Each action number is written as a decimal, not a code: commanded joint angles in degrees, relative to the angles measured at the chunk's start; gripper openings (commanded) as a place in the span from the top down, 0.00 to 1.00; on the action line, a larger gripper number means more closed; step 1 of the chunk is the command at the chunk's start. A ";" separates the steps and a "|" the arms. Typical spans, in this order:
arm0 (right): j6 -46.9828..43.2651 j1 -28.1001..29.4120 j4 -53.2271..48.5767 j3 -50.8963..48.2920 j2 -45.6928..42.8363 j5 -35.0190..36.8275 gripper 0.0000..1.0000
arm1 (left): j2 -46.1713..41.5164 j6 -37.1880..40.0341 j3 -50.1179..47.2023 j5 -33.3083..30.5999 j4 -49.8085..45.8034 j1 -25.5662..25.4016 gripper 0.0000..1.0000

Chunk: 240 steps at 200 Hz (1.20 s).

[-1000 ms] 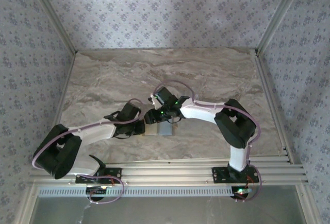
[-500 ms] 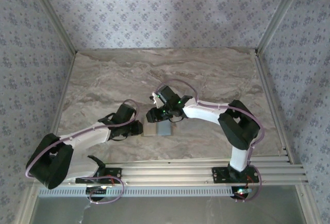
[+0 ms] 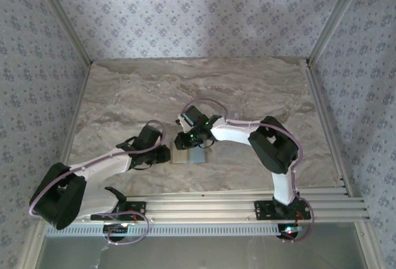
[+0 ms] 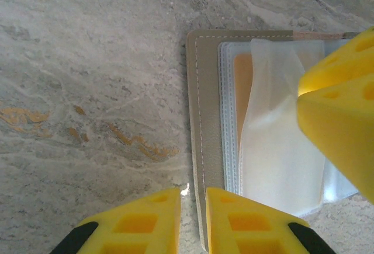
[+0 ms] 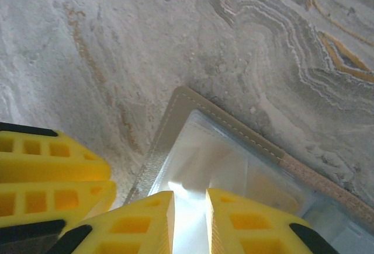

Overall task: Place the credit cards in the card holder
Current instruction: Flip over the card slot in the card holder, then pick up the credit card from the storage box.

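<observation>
Marble table [image 3: 247, 89], card holder [image 3: 192, 156] toward near edge

You're seeing yellow jaws over the grey-beige marbled worktop [image 4: 87, 61]; beside them the taupe-edged card holder [image 4: 207, 119] is showing an orange credit card [image 4: 242, 84] through a cloudy white sleeve [image 4: 280, 149].

Beneath me spreads a marble-look tabletop [image 3: 260, 89], grey-beige with paler swirls. Up close I see a broken orange-brown vein [image 4: 131, 143] on one patch and curved pale bands edged with thin orange lines [image 5: 327, 44] on another. Wallpaper [image 3: 198, 9] with small blue-grey floral sprigs closes it in at the back and on both sides, metal posts [image 3: 63, 18] slant up the corners, and along my near edge run ribbed aluminium rails [image 3: 204, 204] with a strip of fine slots [image 3: 204, 229] just below them.
</observation>
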 commanded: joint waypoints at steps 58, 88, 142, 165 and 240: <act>-1.42 0.06 -2.59 2.25 1.65 -0.08 0.71 | -1.25 -0.21 -0.06 -0.77 -0.58 0.75 0.82; -2.90 -0.08 -4.53 2.18 -2.65 1.62 0.65 | -1.54 -0.21 -0.05 -0.93 -0.58 0.97 0.82; -6.90 -4.79 -13.02 5.10 -10.47 6.57 0.55 | -2.96 -2.82 0.73 -1.31 0.57 1.09 0.81; -8.54 -8.02 -17.27 7.02 -12.29 9.31 0.50 | -2.27 -3.57 4.18 -0.37 0.34 1.01 0.80; -10.72 -14.86 -26.52 12.64 -8.01 11.58 0.50 | 15.24 -3.44 23.50 5.78 1.09 1.49 0.81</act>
